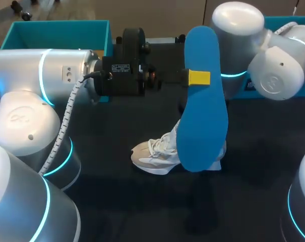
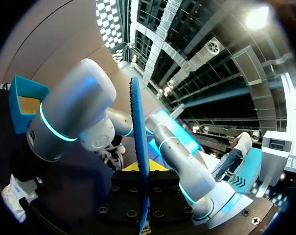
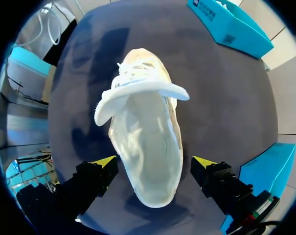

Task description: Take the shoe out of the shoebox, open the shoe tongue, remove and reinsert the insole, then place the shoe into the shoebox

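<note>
My left gripper (image 1: 197,78) is shut on a large blue insole (image 1: 202,116) and holds it upright above the table. In the left wrist view the insole (image 2: 140,147) shows edge-on between the yellow fingertips (image 2: 160,166). Under it on the dark table lies the white shoe (image 1: 155,154), toe toward the left. My right gripper (image 3: 155,161) hangs open straight above the shoe (image 3: 145,142), one finger on each side of its heel. The tongue is pulled out toward the toe and the inside is bare. In the head view the insole hides the right gripper.
A teal shoebox (image 1: 61,33) stands at the back left, and another teal box (image 1: 288,22) at the back right behind my right arm (image 1: 273,70). Teal box walls (image 3: 267,169) also lie close beside the right gripper. My left arm (image 1: 46,75) spans the left half.
</note>
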You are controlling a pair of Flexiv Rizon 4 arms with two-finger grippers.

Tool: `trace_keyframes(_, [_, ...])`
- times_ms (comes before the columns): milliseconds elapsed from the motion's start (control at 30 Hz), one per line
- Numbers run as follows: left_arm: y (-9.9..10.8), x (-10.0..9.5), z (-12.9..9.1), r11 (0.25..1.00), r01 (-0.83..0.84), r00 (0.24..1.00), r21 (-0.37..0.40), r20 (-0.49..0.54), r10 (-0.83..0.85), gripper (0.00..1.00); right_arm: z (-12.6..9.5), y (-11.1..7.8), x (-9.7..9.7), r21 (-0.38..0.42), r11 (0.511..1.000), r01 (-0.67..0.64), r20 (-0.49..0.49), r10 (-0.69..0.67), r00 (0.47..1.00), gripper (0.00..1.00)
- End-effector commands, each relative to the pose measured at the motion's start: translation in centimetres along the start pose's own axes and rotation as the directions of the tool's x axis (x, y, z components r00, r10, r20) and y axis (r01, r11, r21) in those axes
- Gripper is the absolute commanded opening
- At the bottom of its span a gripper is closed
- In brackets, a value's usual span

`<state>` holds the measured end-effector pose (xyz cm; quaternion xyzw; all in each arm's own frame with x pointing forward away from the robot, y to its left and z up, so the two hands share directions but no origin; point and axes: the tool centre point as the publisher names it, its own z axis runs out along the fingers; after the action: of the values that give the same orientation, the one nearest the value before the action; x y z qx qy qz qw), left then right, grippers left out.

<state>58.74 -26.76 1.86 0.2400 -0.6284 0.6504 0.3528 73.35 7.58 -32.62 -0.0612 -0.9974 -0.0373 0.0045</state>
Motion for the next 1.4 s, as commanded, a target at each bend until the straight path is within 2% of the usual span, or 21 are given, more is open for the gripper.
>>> trace_keyframes(33, [0.2, 0.0, 0.1, 1.0, 0.0, 1.0, 0.003, 0.002, 0.0, 0.0, 0.4, 0.7, -1.3, 0.007, 1.0, 0.001, 0.0, -0.001, 1.0, 1.0])
trace_keyframes(267, [0.2, 0.0, 0.1, 1.0, 0.0, 1.0, 0.003, 0.002, 0.0, 0.0, 2.1, 1.1, -3.1, 0.005, 1.0, 0.009, -0.001, -0.009, 1.0, 1.0])
trace_keyframes(533, [0.2, 0.0, 0.1, 1.0, 0.0, 1.0, 0.003, 0.002, 0.0, 0.0, 4.6, 0.9, -4.2, 0.002, 1.0, 0.007, -0.027, -0.007, 1.0, 1.0])
trace_keyframes(567, [0.2, 0.0, 0.1, 1.0, 0.0, 1.0, 0.003, 0.002, 0.0, 0.0, 5.1, 0.8, -4.3, 0.005, 1.0, 0.005, -0.03, -0.005, 1.0, 0.94])
trace_keyframes(633, [0.2, 0.0, 0.1, 1.0, 0.0, 1.0, 0.003, 0.002, 0.0, 0.0, 5.6, 0.7, -4.3, -0.004, 1.0, 0.0, -0.038, 0.0, 0.999, 0.72])
trace_keyframes(767, [0.2, 0.0, 0.1, 1.0, 0.0, 1.0, 0.003, 0.002, 0.0, 0.0, 6.2, 0.5, -4.4, -0.005, 1.0, -0.001, -0.044, 0.001, 0.999, 0.65])
trace_keyframes(800, [0.2, 0.0, 0.1, 1.0, 0.0, 1.0, 0.003, 0.002, 0.0, 0.0, 6.3, 0.4, -4.3, -0.011, 1.0, -0.005, -0.047, 0.004, 0.999, 0.55])
trace_keyframes(833, [0.2, 0.0, 0.1, 1.0, 0.0, 1.0, 0.003, 0.002, 0.0, 0.0, 6.3, 0.3, -4.3, -0.012, 1.0, -0.006, -0.047, 0.005, 0.999, 0.49])
trace_keyframes(1033, [0.2, 0.0, 0.1, 1.0, 0.0, 1.0, 0.003, 0.002, 0.0, 0.0, 6.9, 0.5, -3.9, -0.015, 1.0, 0.002, -0.064, -0.003, 0.998, 0.47])
trace_keyframes(1067, [0.2, 0.0, 0.1, 1.0, 0.0, 1.0, 0.003, 0.002, 0.0, 0.0, 7.2, 0.6, -3.8, -0.012, 1.0, 0.003, -0.071, -0.004, 0.997, 0.44])
trace_keyframes(1200, [0.2, 0.0, 0.1, 1.0, 0.0, 1.0, 0.003, 0.002, 0.0, 0.0, 7.6, 0.6, -3.5, -0.002, 1.0, -0.007, -0.086, 0.007, 0.996, 0.18])
trace_keyframes(1267, [0.2, 0.0, 0.1, 1.0, 0.0, 1.0, 0.003, 0.002, 0.0, 0.0, 7.6, 0.6, -3.4, 0.009, 1.0, -0.017, -0.089, 0.018, 0.996, 0.0])
trace_keyframes(1400, [0.2, 0.0, 0.1, 1.0, 0.0, 1.0, 0.003, 0.002, 0.0, 0.0, 7.6, 0.2, -3.4, 0.013, 0.999, -0.052, -0.105, 0.053, 0.993, 0.0])
